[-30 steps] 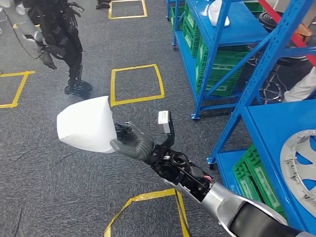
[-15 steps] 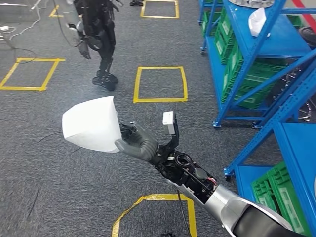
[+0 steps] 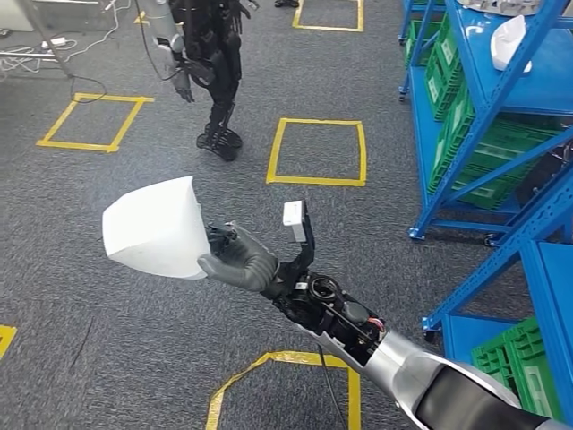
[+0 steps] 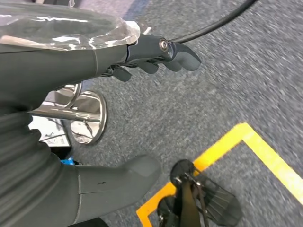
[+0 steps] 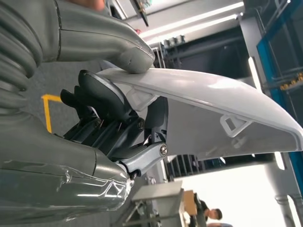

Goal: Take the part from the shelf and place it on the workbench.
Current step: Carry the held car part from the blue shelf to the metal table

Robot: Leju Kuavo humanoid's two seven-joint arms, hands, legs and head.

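Note:
A white moulded plastic part [image 3: 155, 227] hangs out over the grey carpet, left of centre in the head view. My right hand [image 3: 238, 260] grips its near edge, thumb on top and dark fingers underneath. The right wrist view shows the same hold close up, with the part [image 5: 228, 109] stretching away from my right hand [image 5: 118, 109]. My left hand [image 4: 107, 113] hangs above the carpet with its fingers apart and nothing in it. Blue shelving [image 3: 493, 107] stands at the right, with another white part [image 3: 508, 42] on an upper shelf.
Another dark humanoid robot [image 3: 206, 54] stands on the carpet ahead. Yellow taped squares [image 3: 318, 150] mark the floor. Green crates [image 3: 473, 116] fill the lower shelves. A person sits far off in the right wrist view [image 5: 207, 208].
The whole view has swung left: the shelving and floor squares slid right across the picture. My right hand has kept its hold on the white part at the same spot in the picture.

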